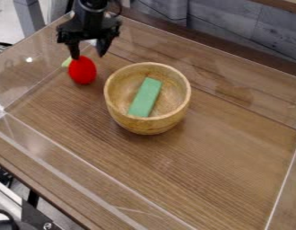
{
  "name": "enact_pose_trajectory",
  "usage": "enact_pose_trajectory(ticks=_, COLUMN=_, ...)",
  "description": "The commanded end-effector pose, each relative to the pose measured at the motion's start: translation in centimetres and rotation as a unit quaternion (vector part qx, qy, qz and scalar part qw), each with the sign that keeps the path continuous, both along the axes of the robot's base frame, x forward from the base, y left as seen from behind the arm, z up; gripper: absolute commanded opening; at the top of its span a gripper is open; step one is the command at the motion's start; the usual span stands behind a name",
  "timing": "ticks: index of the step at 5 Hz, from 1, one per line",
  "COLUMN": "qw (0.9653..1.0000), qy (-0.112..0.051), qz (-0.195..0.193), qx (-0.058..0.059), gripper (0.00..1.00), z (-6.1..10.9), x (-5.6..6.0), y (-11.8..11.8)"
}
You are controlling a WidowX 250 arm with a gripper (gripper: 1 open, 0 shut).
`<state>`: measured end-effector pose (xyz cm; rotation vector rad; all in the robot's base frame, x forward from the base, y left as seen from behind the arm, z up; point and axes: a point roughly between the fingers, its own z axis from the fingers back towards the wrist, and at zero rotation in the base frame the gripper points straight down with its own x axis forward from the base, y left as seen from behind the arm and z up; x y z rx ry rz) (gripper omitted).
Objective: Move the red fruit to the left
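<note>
The red fruit [81, 70] lies on the wooden table [175, 171], left of the wooden bowl [147, 99]. It is small, round and bright red. My gripper [87, 49] hangs just above and behind it, pointing down, its black fingers [69, 48] spread apart and open. Nothing is between the fingers, and the fruit sits free below them.
A flat green rectangular block [144, 96] lies inside the wooden bowl. Clear acrylic walls [25, 67] fence the table on the left, front and right. A grey wall runs along the back.
</note>
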<state>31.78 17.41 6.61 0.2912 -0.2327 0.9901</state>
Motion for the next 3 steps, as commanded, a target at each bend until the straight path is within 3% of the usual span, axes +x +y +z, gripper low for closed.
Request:
enact_pose_trajectory(ticks=1, qw=0.9997, qy=-0.020, qz=-0.014, qx=-0.004, gripper=0.00, z=2.63, x=1.16, y=1.00)
enact_pose_trajectory(ticks=2, qw=0.9995, qy=-0.017, qz=-0.019, qx=-0.016, gripper=1.00, z=2.92, x=1.56, y=0.62)
enact_pose_trajectory(ticks=3, qw=0.9992, qy=-0.014, qz=-0.024, qx=-0.027, gripper=1.00, z=3.24, x=1.99, y=0.30)
